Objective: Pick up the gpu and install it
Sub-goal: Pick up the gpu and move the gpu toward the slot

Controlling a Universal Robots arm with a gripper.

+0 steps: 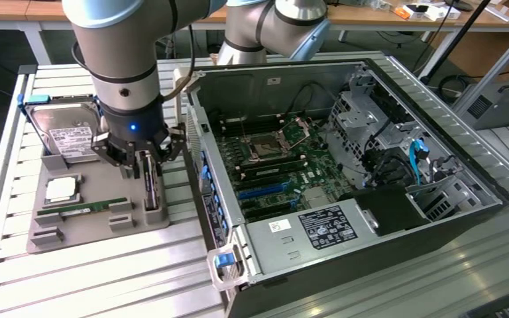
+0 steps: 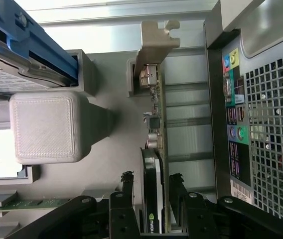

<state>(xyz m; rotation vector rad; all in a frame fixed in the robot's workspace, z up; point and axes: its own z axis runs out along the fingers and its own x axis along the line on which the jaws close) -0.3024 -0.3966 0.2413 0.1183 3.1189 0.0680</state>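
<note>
The gpu point(image 1: 151, 190) stands on edge in a slot of the grey holder tray point(image 1: 95, 233), just beside the open computer case point(image 1: 325, 165). My gripper point(image 1: 145, 162) hangs directly over it, open. In the wrist view the gpu point(image 2: 155, 144) runs away from the camera, with its black face, thin circuit-board edge and silver end bracket at the far end. The gripper point(image 2: 151, 176) straddles the near end of the card. One black finger point(image 2: 127, 181) stands on each side, and a narrow gap shows between each finger and the card.
A silver hard drive point(image 1: 69, 136) in a blue frame, a processor point(image 1: 63, 189) and a green memory stick point(image 1: 82, 210) share the tray. The case wall point(image 2: 261, 124) stands close beside the card. A grey block point(image 2: 44, 127) rises from the tray on the other side.
</note>
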